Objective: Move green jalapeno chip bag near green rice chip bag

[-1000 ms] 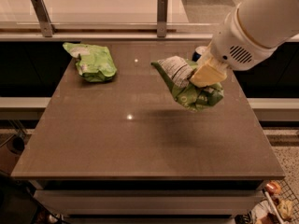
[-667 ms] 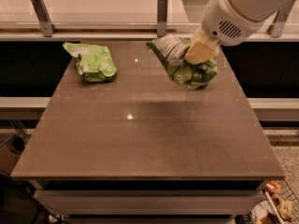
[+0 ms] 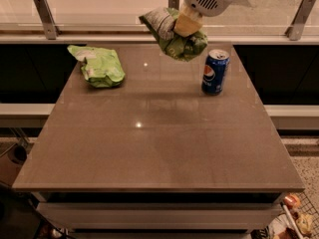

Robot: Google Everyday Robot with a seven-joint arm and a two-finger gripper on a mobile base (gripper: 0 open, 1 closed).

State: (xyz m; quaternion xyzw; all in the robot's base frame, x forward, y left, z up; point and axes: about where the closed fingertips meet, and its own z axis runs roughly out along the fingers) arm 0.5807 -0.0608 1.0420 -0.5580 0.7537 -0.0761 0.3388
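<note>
The green jalapeno chip bag [image 3: 174,34], darker olive-green with a white printed panel at its left end, hangs in the air above the back middle of the table. My gripper [image 3: 188,25] is shut on it from the upper right, its yellowish fingers pressed into the bag's middle. The green rice chip bag [image 3: 98,65], bright light-green with a small white patch, lies on the table at the back left, well to the left of and below the held bag.
A blue Pepsi can [image 3: 215,71] stands upright at the back right of the brown table [image 3: 159,148], just right of and below the held bag. A glass rail with metal posts [image 3: 45,16] runs behind the table.
My gripper has carried the jalapeno bag up and to the left, away from the right side of the table. The Pepsi can, hidden before, now shows.
</note>
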